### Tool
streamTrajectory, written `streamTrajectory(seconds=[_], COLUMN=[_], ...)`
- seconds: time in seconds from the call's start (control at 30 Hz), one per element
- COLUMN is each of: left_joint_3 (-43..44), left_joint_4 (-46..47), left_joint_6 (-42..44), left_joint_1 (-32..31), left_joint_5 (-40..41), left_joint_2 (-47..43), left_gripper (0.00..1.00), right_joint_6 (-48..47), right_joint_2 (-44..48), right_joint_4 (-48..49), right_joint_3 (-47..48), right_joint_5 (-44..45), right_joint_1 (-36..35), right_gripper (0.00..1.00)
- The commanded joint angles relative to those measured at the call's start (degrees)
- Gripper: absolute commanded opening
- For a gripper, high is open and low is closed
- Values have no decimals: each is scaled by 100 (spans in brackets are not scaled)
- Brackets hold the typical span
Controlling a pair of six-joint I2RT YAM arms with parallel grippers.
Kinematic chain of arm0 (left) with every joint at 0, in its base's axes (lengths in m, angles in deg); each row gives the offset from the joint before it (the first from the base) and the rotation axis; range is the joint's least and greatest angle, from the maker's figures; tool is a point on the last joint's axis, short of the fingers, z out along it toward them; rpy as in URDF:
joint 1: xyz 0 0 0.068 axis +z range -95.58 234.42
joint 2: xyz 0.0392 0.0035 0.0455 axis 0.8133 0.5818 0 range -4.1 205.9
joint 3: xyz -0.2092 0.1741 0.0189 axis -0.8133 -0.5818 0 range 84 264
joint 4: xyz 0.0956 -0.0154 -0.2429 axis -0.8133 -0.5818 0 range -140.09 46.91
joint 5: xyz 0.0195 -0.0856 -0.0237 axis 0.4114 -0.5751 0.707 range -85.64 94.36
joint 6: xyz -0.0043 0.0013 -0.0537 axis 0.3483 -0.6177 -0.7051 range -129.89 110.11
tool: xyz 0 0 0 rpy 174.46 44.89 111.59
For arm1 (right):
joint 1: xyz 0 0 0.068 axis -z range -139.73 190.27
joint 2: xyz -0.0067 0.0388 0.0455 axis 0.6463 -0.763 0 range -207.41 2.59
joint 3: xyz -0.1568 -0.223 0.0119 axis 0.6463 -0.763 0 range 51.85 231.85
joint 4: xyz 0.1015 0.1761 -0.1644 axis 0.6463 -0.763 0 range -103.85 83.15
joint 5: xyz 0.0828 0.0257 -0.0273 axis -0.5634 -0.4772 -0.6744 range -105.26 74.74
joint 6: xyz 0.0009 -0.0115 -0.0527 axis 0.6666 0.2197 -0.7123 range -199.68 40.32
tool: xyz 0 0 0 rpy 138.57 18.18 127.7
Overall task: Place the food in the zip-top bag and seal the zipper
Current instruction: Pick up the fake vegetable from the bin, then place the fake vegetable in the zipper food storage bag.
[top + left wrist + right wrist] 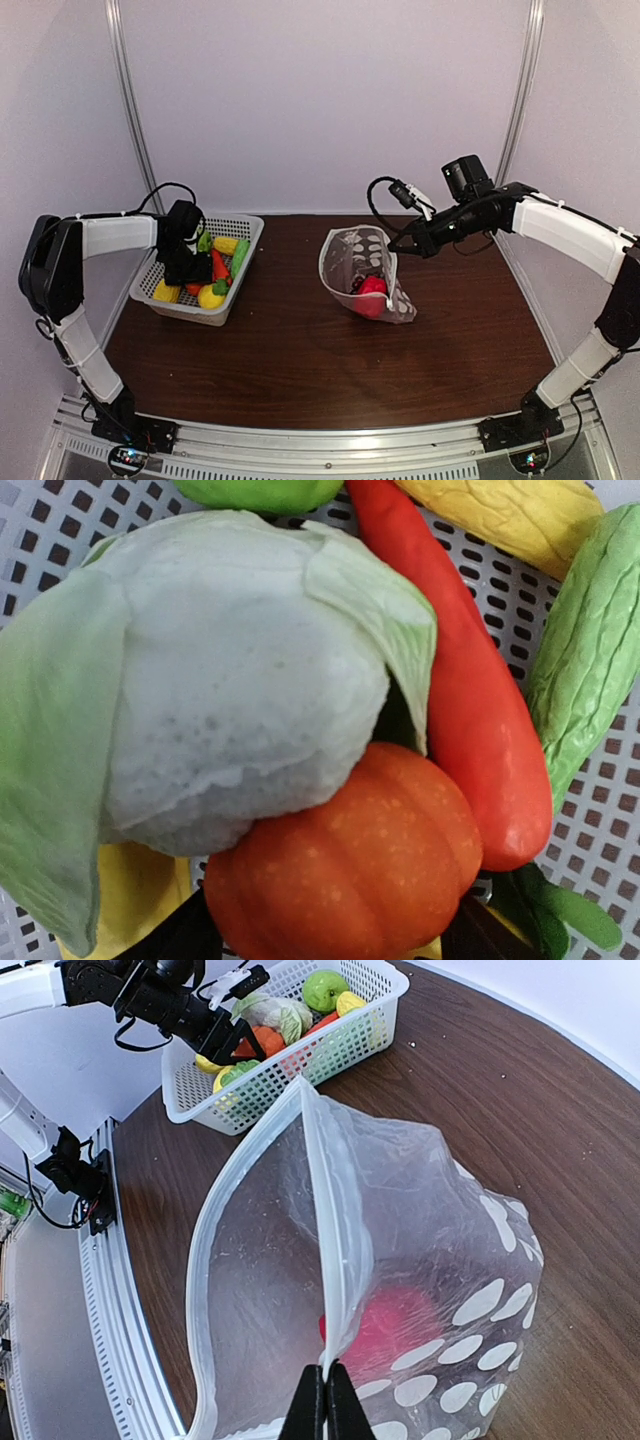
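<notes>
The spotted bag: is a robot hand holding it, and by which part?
Yes: the right hand pinches the zip-top bag by the zipper at its mouth.

left arm (115,235) bent low, jaws apart | right arm (565,225) stretched forward, jaws pinched shut

Even, soft light; faint sheen on the zip-top bag (400,1190).

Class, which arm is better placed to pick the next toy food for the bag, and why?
The left. The left gripper hangs open in the basket just above the pumpkin, while the right gripper is shut on the zip-top bag at its mouth edge, holding it up.
</notes>
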Motion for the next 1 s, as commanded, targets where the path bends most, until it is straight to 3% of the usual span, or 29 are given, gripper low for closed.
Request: streamTrajectory(seconds=[0.0,0.2,0.47,0.7,0.83,0.97], left_joint_3=[-168,-255,-261,3,405,898], left_joint_4=[751,755,235,390,954,1521], left_joint_6=[119,238,360,316,269,252], left_joint_1=[179,180,144,-306,-1333,-2475], left_joint_5=[-413,-409,-482,-1759,-2359,-2738], left_joint_2=[104,-183,-1632,-2411,-2295,-1638], left_gripper=[71,46,17,16,20,21], right_joint_6=[-50,-43,-42,-11,56,128], right_joint_2=[164,133,175,86,-46,-254], right_joint_4=[147,191,218,210,168,27], right_joint_3=[-137,-147,-200,-166,-17,254], right_joint_5=[21,-56,-40,-13,-32,-106], right_joint_1=[21,20,24,20,11,-12], right_gripper=[0,0,0,0,0,0])
